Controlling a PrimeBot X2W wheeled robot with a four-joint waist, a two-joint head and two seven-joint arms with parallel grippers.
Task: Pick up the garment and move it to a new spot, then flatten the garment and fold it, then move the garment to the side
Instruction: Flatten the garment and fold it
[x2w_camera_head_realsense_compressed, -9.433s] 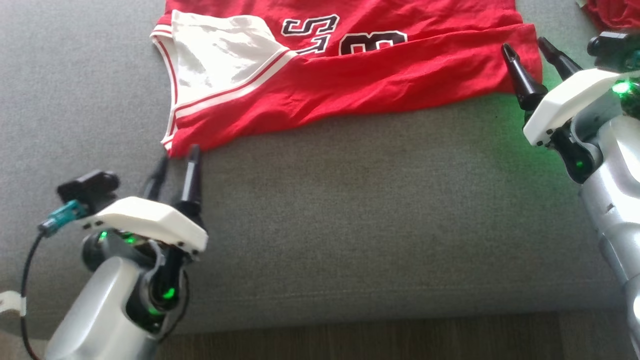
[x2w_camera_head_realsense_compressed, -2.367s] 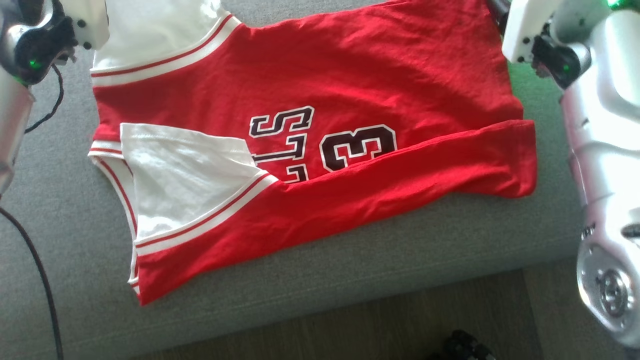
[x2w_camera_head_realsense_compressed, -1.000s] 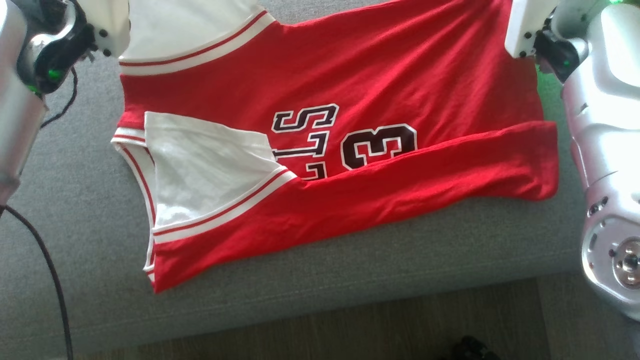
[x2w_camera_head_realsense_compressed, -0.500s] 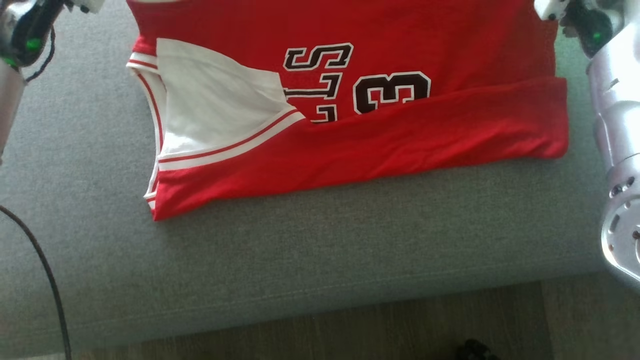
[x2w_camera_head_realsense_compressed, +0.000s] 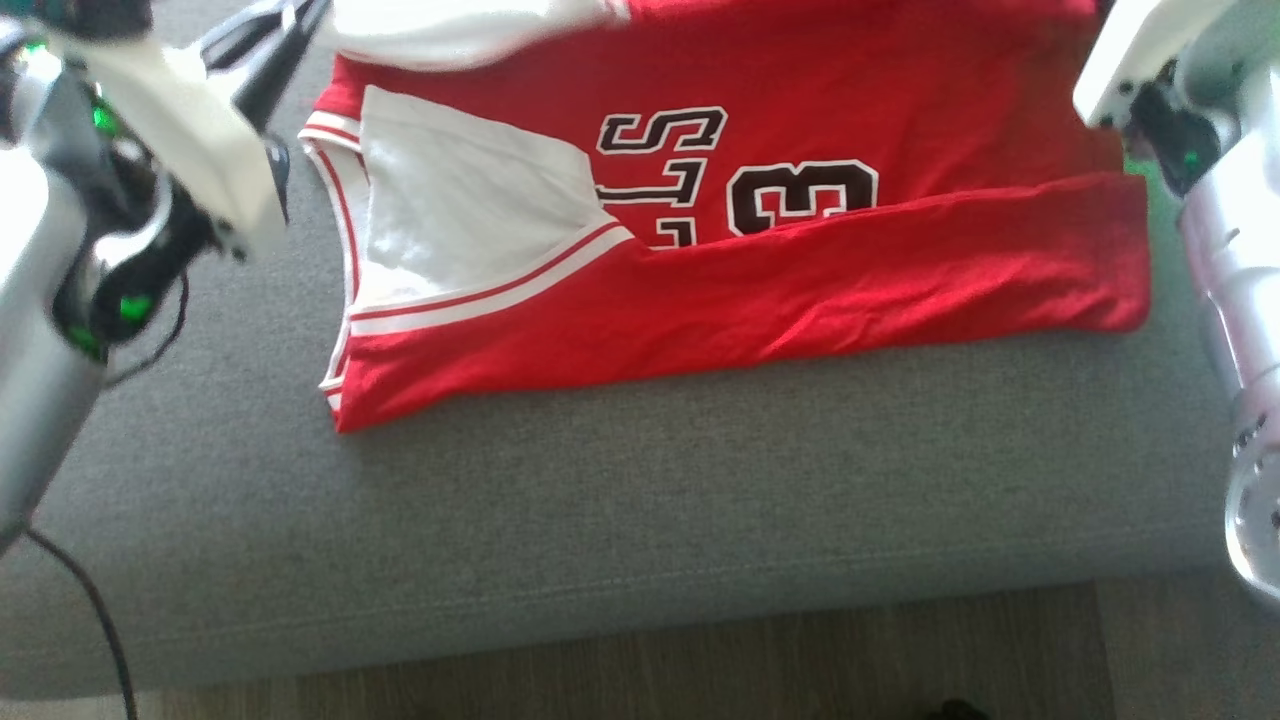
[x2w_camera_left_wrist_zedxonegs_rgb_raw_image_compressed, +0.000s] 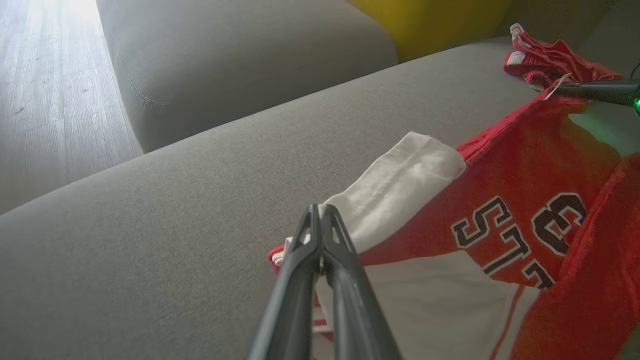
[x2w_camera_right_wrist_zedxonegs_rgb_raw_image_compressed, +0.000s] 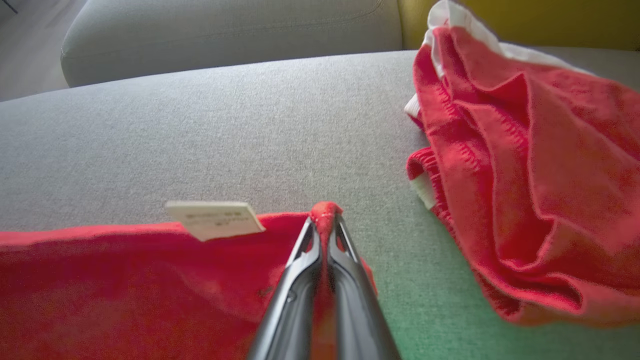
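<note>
Jersey (x2w_camera_head_realsense_compressed: 800, 280): red with white sleeves, lying across the grey sofa (x2w_camera_head_realsense_compressed: 700, 500) seat, collar end to the robot's left and hem to its right.
Near edge: a long red band is folded up over the chest, covering the lower part of the black letters and the numeral 3.
Near sleeve (x2w_camera_head_realsense_compressed: 460, 230): white, flat on the cloth, with its striped trim running along the fold.
Far sleeve (x2w_camera_left_wrist_zedxonegs_rgb_raw_image_compressed: 400, 185): white, raised off the seat and drawn toward the left fingers.
Left gripper (x2w_camera_left_wrist_zedxonegs_rgb_raw_image_compressed: 320, 212): fingers pressed together at the far left corner of the jersey, with the edge of the white sleeve pinched at the tips.
Right gripper (x2w_camera_right_wrist_zedxonegs_rgb_raw_image_compressed: 325, 220): clamped on the far hem corner – a nub of red cloth sticks out between the tips.
Tag (x2w_camera_right_wrist_zedxonegs_rgb_raw_image_compressed: 215, 219): pale, standing up from the hem just beside the right fingers.
Far edge: lifted between the two grips, while the near half rests on the seat.
Second garment (x2w_camera_right_wrist_zedxonegs_rgb_raw_image_compressed: 525, 165): red with white trim, crumpled on the seat beyond the hem – apart from the jersey.
Yellow cushion (x2w_camera_left_wrist_zedxonegs_rgb_raw_image_compressed: 430, 25): at the back of the sofa.
Floor (x2w_camera_head_realsense_compressed: 700, 660): wood planks in front of the seat.
</note>
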